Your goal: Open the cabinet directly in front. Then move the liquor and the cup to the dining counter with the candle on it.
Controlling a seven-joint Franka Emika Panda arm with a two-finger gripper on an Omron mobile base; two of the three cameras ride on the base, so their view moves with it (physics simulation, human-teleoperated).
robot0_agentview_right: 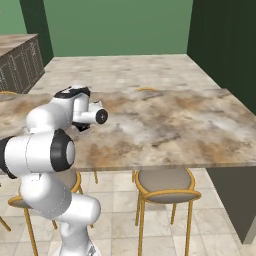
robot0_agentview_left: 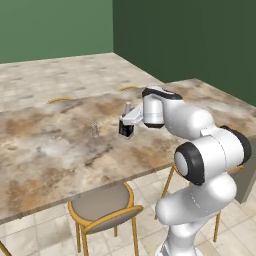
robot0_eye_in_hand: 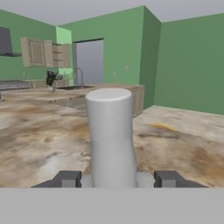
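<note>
Hand view gave us the relation that mattered: the liquor (robot0_eye_in_hand: pixel 109 135) stood upright in the lower middle of the frame, its pale neck rising straight up between the two dark fingers (robot0_eye_in_hand: pixel 68 178), which were closed on its sides from left and right. We judged it a steady grip, though the contact itself was partly hidden at the bottom edge. From the left base view, the liquor (robot0_agentview_left: pixel 125 130) hung low over the marble tabletop (robot0_agentview_left: pixel 50 150) at frame centre, with the candle (robot0_agentview_left: pixel 94 130) near, to its left, so setting it down looked like a short straight descent.
</note>
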